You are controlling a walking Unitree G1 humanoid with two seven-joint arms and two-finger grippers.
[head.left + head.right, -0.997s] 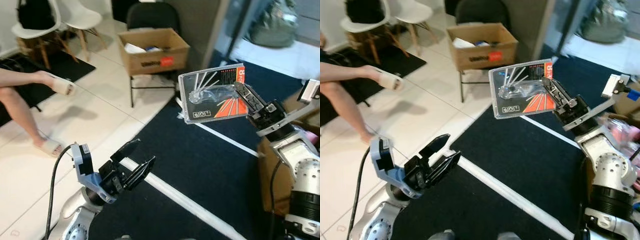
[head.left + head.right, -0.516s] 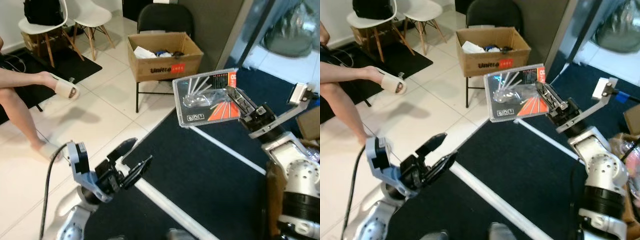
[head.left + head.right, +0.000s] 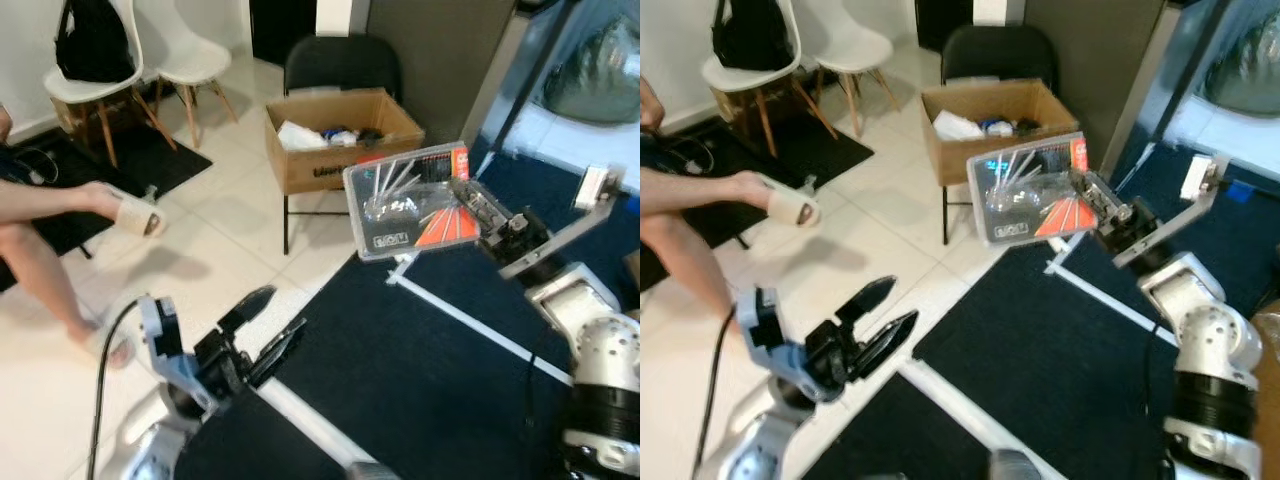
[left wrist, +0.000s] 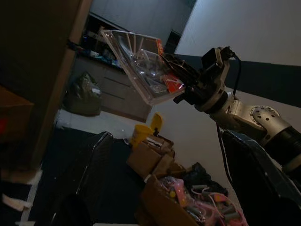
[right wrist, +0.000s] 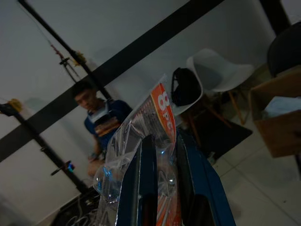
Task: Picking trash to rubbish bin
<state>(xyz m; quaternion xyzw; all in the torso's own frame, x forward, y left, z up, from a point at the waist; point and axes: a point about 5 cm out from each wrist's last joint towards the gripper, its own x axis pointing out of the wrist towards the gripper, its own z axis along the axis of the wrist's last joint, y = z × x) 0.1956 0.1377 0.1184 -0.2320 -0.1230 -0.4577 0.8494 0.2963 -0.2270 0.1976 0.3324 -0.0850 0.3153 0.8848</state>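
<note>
While the right gripper (image 3: 470,195) pinched the blister pack (image 3: 410,200) by one edge, the cardboard box (image 3: 343,135) sat well ahead. The thin grip could let it slip. The left gripper (image 3: 268,325) hung spread, holding nothing.

camera: tilted up | cardboard box (image 3: 342,135) nearer the plastic package (image 3: 412,200) (right gripper's load)

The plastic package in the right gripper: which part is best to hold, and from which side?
Its thin edge, as now: the right gripper is shut on the orange-printed end of the package, coming from the robot's right. The package is flat and stiff, so fingers pinching both faces at an edge probably hold better than on the bulging clear middle.
</note>
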